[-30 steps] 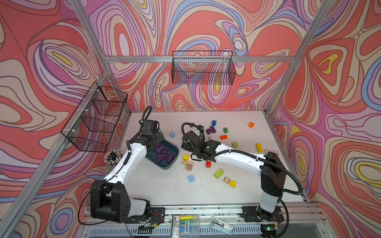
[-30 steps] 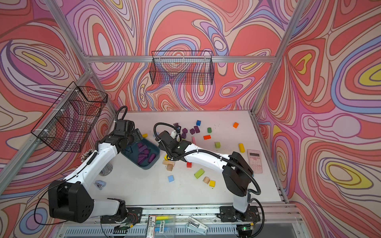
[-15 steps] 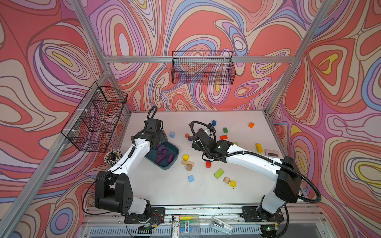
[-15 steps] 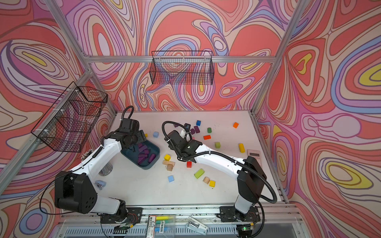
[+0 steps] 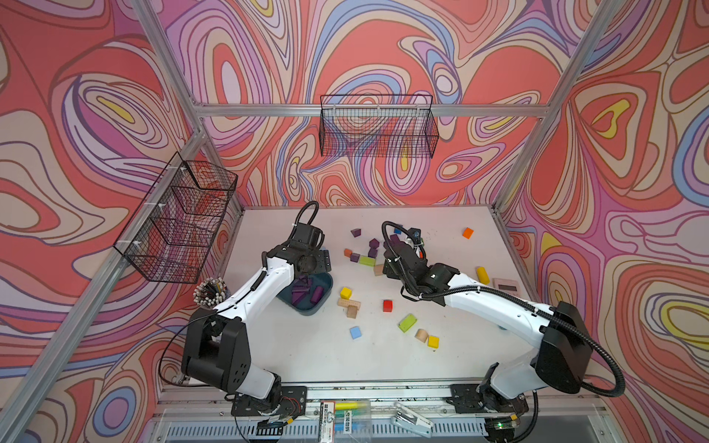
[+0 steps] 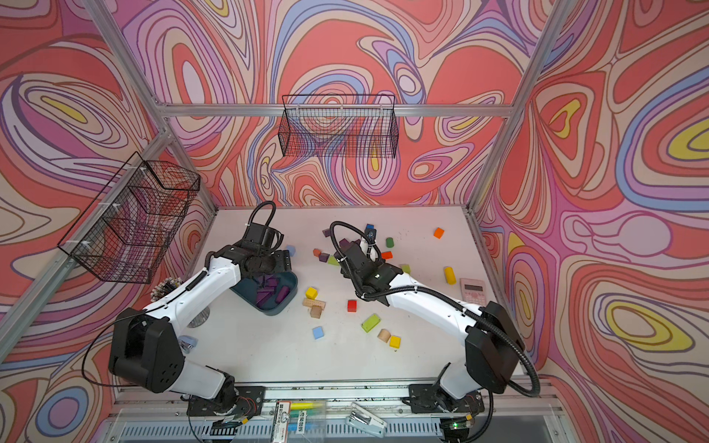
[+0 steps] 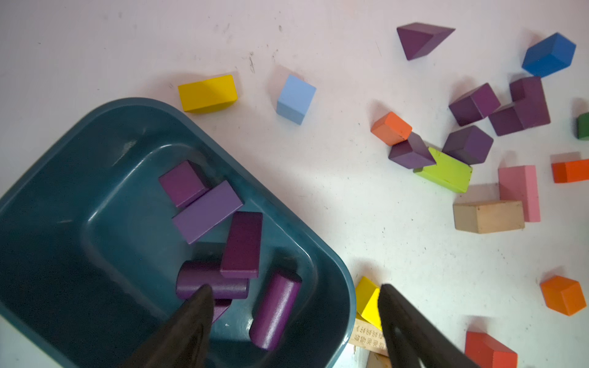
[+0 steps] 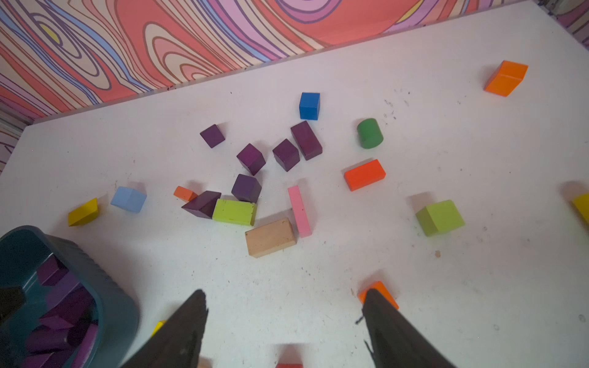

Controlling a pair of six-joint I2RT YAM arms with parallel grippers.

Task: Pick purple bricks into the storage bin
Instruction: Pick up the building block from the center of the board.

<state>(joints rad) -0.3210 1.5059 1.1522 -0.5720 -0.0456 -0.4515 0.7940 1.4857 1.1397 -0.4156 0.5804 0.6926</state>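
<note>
Storage bin [image 7: 63, 165] with purple bricks [image 7: 242, 243] inside

The white tabletop [image 5: 307, 356] is carrying the storage bin [image 7: 63, 159] toward its left side. Loose purple bricks [image 8: 251, 158] are lying clustered near the back among scattered coloured blocks [image 5: 407, 322]. A pink calculator [image 5: 506, 284] is sitting at its right edge.

Six purple bricks [image 8: 251, 158] lie loose, at least five inside the one storage bin [image 7: 95, 159].
</note>
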